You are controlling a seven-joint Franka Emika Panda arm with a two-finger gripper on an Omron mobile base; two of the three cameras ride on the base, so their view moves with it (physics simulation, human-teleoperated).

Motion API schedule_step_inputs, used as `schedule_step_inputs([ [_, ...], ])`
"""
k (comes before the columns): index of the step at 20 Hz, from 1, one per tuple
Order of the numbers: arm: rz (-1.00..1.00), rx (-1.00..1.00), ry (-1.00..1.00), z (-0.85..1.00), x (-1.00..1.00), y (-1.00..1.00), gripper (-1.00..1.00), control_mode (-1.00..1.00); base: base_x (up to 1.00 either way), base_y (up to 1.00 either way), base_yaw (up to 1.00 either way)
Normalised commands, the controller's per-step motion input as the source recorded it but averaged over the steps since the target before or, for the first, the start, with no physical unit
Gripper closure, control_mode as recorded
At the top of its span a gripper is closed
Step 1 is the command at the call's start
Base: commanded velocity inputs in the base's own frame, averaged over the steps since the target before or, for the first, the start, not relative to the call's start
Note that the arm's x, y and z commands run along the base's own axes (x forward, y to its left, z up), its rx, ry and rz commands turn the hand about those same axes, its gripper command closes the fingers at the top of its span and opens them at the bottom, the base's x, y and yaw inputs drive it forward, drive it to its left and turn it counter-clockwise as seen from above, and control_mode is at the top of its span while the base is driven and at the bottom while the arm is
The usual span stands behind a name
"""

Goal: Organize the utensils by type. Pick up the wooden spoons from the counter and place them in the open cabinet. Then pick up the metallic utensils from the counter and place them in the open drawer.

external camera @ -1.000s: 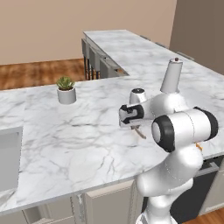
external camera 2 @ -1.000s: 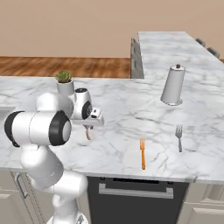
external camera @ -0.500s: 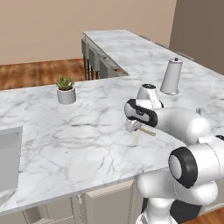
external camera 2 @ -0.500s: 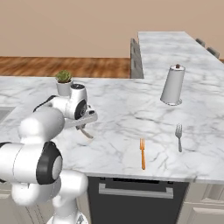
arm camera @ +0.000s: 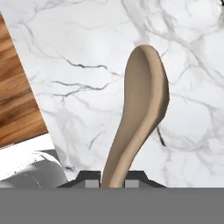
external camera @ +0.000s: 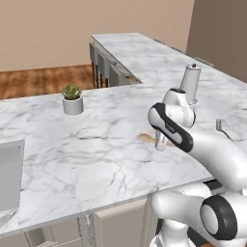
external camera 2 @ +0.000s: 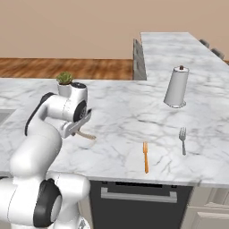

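Note:
My gripper [external camera: 160, 142] is shut on the handle of a pale tan wooden spoon [arm camera: 142, 109] and holds it a little above the white marble counter [external camera: 96, 144]. In the hand view the spoon's bowl rises from between the fingertips, over the marble. From the right base view the gripper [external camera 2: 78, 129] hangs left of centre, with the spoon [external camera 2: 87, 135] sticking out under it. An orange fork [external camera 2: 145, 156] lies near the counter's front edge, and a grey steel fork [external camera 2: 182, 136] lies to its right. The grey fork [external camera: 222, 128] also shows past my forearm.
A grey paper-towel stand [external camera 2: 176, 87] is upright at the back right of the counter. A small potted plant [external camera: 72, 99] sits at the back left. A sink [external camera: 7, 178] is set into the far left. An oven front [external camera 2: 134, 201] is below the counter edge.
The arm has swung its elbow round from above the counter to low in front. The hand has turned and drifted slightly toward the counter's front, with the spoon held throughout.

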Motion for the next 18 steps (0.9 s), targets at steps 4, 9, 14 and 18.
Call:
schedule_step_inputs([
  [4, 0.29, -0.04, 0.11, 0.34, -0.34, 0.0, 1.0, -1.0, 0.0, 0.0, 0.0],
  [9, 0.02, -0.02, 0.05, 0.0, -0.02, 0.0, 1.0, -1.0, 0.0, 0.0, 0.0],
  [14, 0.02, 0.0, 0.0, 0.0, -0.1, 0.0, 1.0, 1.0, -0.13, 0.01, 0.04],
  [18, 0.0, 0.0, 0.0, 0.0, 0.0, 0.0, 1.0, 1.0, -0.76, 0.01, 0.22],
])
